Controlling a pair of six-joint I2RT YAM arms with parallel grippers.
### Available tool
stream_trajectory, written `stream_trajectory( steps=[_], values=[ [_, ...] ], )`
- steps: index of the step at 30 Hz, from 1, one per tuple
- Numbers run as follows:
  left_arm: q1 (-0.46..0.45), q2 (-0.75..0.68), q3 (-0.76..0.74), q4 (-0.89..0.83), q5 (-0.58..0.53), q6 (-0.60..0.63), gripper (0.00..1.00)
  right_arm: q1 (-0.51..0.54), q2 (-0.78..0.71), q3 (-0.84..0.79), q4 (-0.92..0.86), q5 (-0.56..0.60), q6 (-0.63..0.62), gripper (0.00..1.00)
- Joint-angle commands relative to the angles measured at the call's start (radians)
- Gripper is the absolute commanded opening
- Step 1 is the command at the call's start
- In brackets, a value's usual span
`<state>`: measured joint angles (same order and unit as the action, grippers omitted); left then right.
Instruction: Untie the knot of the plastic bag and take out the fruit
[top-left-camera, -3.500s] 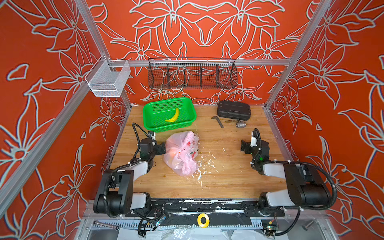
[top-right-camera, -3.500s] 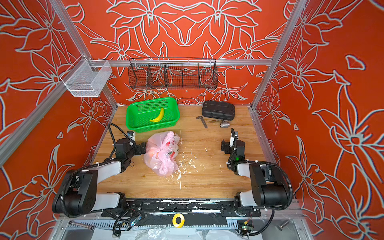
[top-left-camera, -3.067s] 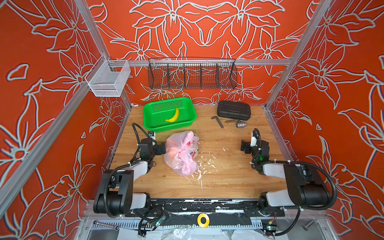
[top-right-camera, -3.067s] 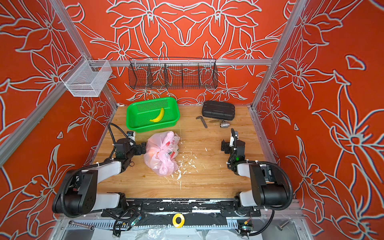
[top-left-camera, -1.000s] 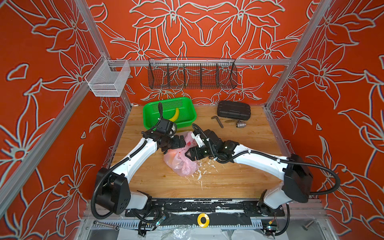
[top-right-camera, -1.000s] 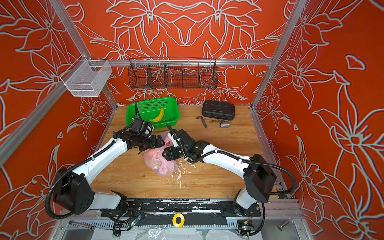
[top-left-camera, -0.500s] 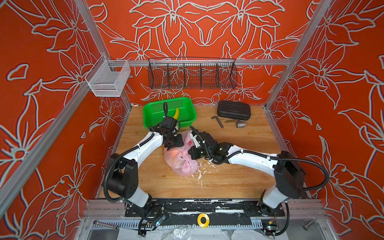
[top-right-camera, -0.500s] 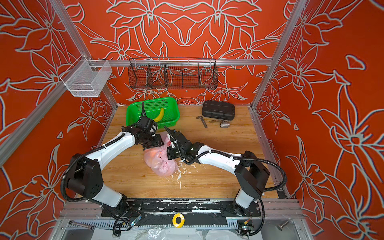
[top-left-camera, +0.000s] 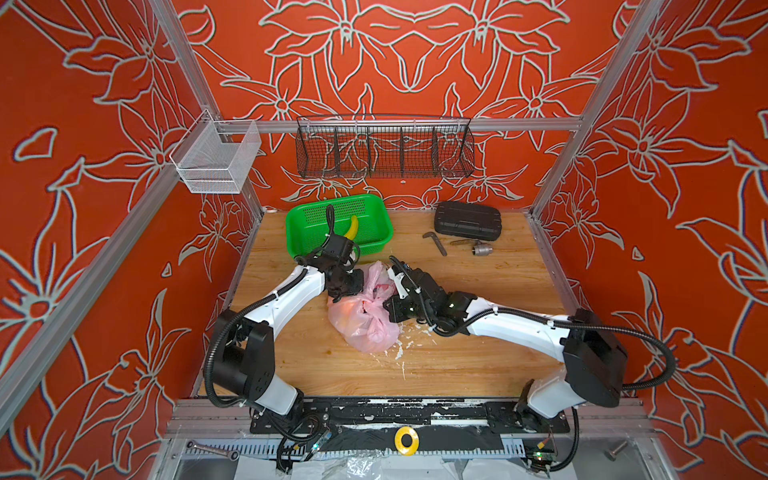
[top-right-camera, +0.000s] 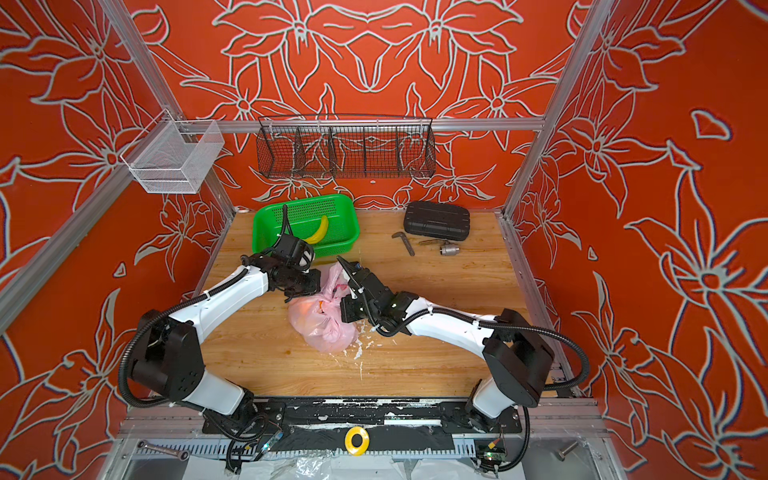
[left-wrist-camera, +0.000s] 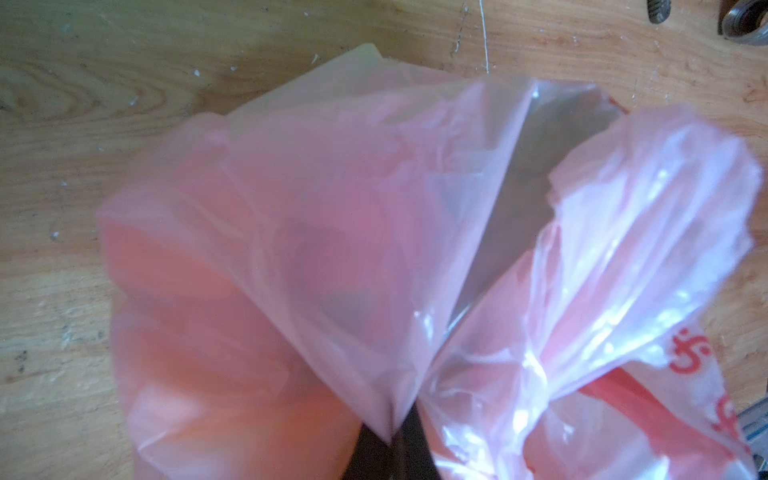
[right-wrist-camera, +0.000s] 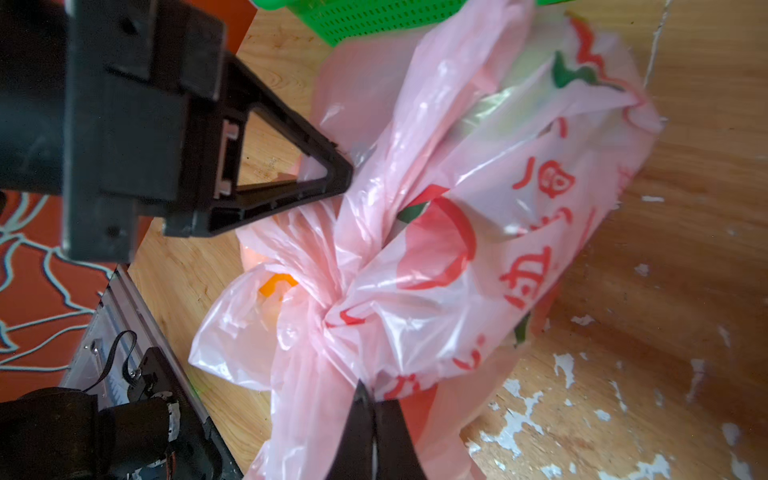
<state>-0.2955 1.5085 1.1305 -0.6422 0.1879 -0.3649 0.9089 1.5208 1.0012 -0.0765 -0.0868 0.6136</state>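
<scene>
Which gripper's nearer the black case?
Right. The right gripper pinches the bag on its case side; the left gripper pinches it on the far side, nearer the basket.

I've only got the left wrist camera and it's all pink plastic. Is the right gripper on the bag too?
Observer: Yes, the right gripper is shut on the bag, close beside the knot.
Operator: Where's the left one gripping?
Observer: The left gripper is shut on a flap of the bag, on the far side of the knot from the right one.
Operator: Is the knot open?
Observer: No, it is a tight twist.
</scene>
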Motion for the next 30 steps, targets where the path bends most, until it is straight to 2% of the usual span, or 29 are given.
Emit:
stream_trajectory(
  steps=[1,6,10,13,14,15,16,17,18,20,23,26,30],
  values=[
    [0.025,-0.07,-0.021,-0.008,-0.038,-0.015,0.0,-0.041,-0.069,-0.046,-0.026,0.065,-0.001,0.0],
    [0.032,-0.142,-0.041,-0.02,-0.034,-0.025,0.0,-0.119,-0.144,-0.108,-0.051,0.084,-0.002,0.0],
    [0.049,-0.173,-0.057,-0.036,-0.076,-0.028,0.0,-0.195,-0.206,-0.164,-0.07,0.095,0.028,0.0],
    [0.067,-0.187,-0.063,-0.044,-0.085,-0.028,0.0,-0.211,-0.255,-0.211,-0.069,0.122,0.042,0.0],
    [0.067,-0.193,-0.063,-0.042,-0.077,-0.023,0.0,-0.211,-0.269,-0.219,-0.065,0.118,0.034,0.06],
    [0.067,-0.201,-0.063,-0.037,-0.056,-0.016,0.1,-0.211,-0.283,-0.223,-0.063,0.095,0.018,0.21],
    [0.067,-0.215,-0.064,-0.029,-0.03,-0.007,0.26,-0.211,-0.296,-0.219,-0.062,0.063,-0.014,0.36],
    [0.067,-0.227,-0.063,-0.022,-0.01,0.0,0.38,-0.211,-0.309,-0.205,-0.083,0.039,-0.043,0.46],
    [0.066,-0.249,-0.062,-0.017,0.007,0.005,0.51,-0.208,-0.32,-0.184,-0.116,0.031,-0.07,0.52],
    [0.055,-0.296,-0.06,-0.011,0.004,0.002,0.64,-0.197,-0.345,-0.142,-0.186,0.043,-0.125,0.58],
    [0.003,-0.361,-0.057,0.003,-0.02,0.031,0.72,-0.147,-0.379,-0.1,-0.207,0.027,-0.253,0.59],
    [-0.076,-0.388,-0.039,-0.005,-0.056,0.114,0.72,-0.084,-0.374,-0.051,-0.228,0.017,-0.38,0.6],
    [-0.182,-0.365,-0.012,-0.018,-0.129,0.23,0.72,-0.063,-0.274,0.041,-0.324,-0.031,-0.468,0.6]
  ],
)
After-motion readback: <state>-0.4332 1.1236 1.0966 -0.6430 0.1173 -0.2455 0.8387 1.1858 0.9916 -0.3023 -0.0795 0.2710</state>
